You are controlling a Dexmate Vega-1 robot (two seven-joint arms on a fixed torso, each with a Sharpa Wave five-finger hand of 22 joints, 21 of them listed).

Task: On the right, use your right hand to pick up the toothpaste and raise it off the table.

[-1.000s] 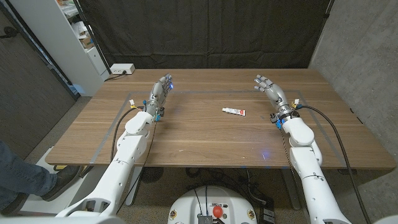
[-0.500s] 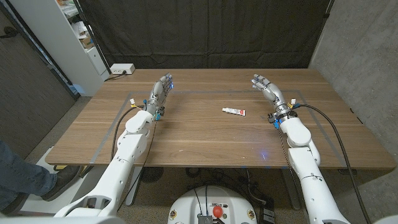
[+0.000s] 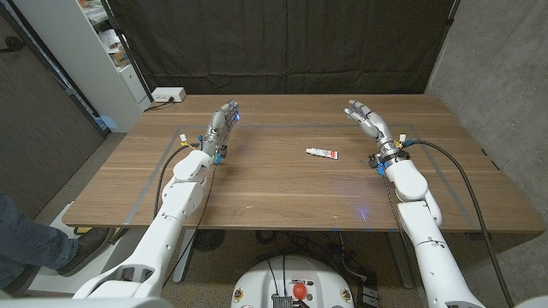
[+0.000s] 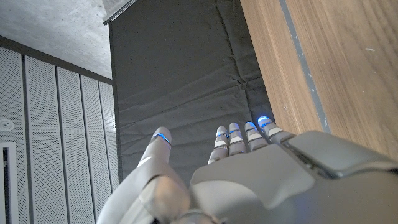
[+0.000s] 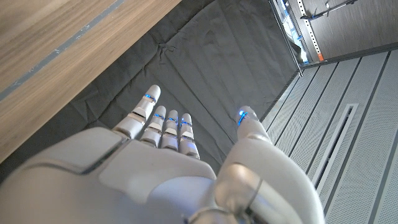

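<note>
**Toothpaste on the table, right hand apart from it**

Near the middle of the wooden table (image 3: 282, 184), a little to the right, lies the toothpaste (image 3: 323, 153) — a small white tube flat on the wood, touched by nothing. Its long axis runs roughly left to right, only slightly skewed; which end carries the cap is too small to tell. The right hand (image 3: 370, 121) is farther right and toward the far edge, well apart from the tube, fingers spread and holding nothing. Bare wood is all that shows between hand and tube.

Across the table on the left, the left hand (image 3: 222, 125) is likewise released, fingers extended and grasping nothing. A thin taped line marks a rectangle on the tabletop — the tube lies inside it. On the far left corner sits a white box before a dark curtain (image 3: 282, 43).
</note>
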